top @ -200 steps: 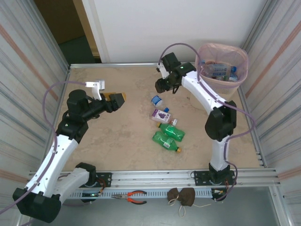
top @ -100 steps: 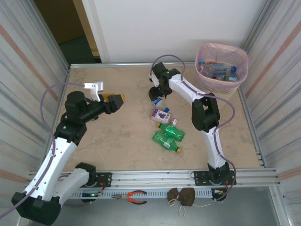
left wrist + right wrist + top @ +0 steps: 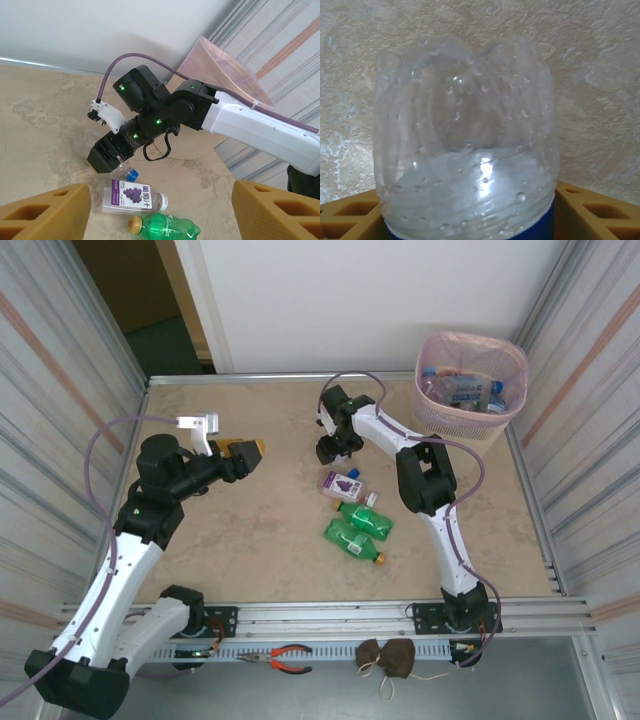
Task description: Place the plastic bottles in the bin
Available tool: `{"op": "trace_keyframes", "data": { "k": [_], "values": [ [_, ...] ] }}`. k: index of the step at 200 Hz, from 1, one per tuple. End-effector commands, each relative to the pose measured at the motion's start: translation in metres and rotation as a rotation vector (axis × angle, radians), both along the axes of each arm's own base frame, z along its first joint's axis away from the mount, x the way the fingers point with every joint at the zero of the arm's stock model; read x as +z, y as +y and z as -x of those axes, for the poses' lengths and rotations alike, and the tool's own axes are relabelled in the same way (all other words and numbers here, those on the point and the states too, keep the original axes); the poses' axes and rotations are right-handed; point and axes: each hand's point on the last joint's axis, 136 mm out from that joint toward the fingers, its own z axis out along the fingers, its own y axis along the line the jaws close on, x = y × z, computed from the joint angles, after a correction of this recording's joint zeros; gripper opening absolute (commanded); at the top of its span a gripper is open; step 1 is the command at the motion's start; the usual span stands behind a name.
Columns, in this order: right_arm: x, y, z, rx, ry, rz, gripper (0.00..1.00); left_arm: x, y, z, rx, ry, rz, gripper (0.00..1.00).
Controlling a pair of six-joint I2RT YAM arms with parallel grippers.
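Top external view: the left hand (image 3: 248, 449) hangs spread and empty above the worktop (image 3: 250, 530); at mid-worktop the right hand (image 3: 330, 448) straddles a clear bottle (image 3: 465, 150), fingers (image 3: 590, 212) wide, not yet squeezing. Light, thin-walled and beaded with droplets, it will likely dent or slip, so grip its labelled middle gently; the bin (image 3: 455, 420) stands far right.

left claw (image 3: 248, 452) aloft, agape; right claw (image 3: 327, 450) low

The bin (image 3: 468, 412) is set at two o'clock on the worktop (image 3: 260, 540), bottles (image 3: 460, 390) held in it; three bottles (image 3: 365, 520) are grouped centrally, a fourth bottle (image 3: 465, 150) at their twelve o'clock.
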Motion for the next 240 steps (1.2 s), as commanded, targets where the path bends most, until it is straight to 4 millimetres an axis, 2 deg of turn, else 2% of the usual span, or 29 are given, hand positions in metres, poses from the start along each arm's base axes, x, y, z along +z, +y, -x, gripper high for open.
{"op": "trace_keyframes", "data": {
  "k": [1,65,109,163,240],
  "values": [
    [-0.001,0.004,0.003,0.020,0.011,0.005,0.64,-0.002,0.003,0.002,0.010,0.002,0.003,0.75],
    [0.017,-0.003,-0.005,0.001,-0.030,0.007,0.56,-0.002,0.003,0.001,0.011,0.002,0.009,0.75],
    [0.047,-0.008,-0.011,-0.006,-0.091,0.008,0.55,0.000,0.003,0.000,0.011,0.001,0.014,0.74],
    [0.109,-0.014,-0.013,-0.008,-0.189,-0.015,0.55,-0.002,0.001,-0.001,0.004,0.008,0.024,0.74],
    [0.229,-0.028,0.000,-0.017,-0.378,-0.109,0.56,-0.002,-0.002,-0.004,-0.003,0.009,0.039,0.74]
  ]
}}
